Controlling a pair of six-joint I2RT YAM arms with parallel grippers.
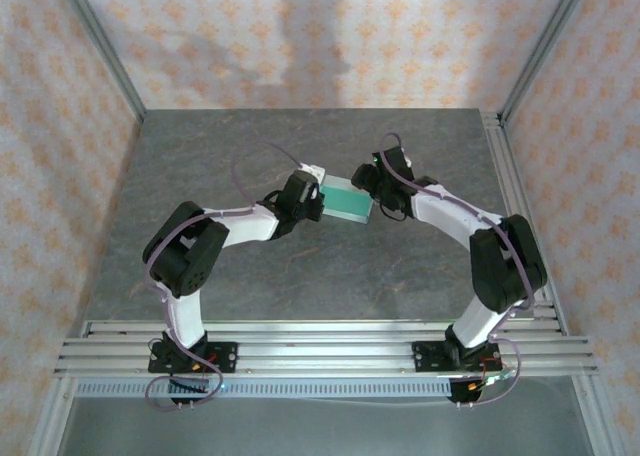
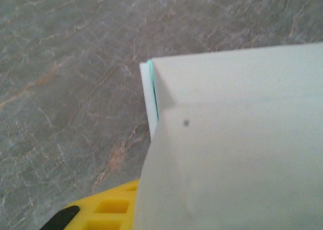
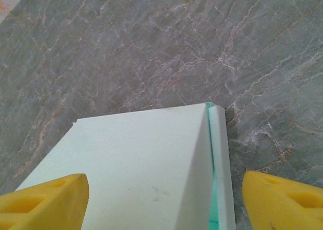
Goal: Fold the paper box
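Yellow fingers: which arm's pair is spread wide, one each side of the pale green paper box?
The right arm's fingers: grey table shows between one finger and the pale mint-green card box. The left arm's finger sits right against it.

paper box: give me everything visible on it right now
The paper box is thin card, mint-green from above, near-white up close, partly folded into a box shape with raised sides, sharply creased. A teal line shows between layers at one edge. It is over the table; resting or lifted is unclear. The right gripper straddles one end, one finger clear of it; the left gripper meets the other end, grip unclear.
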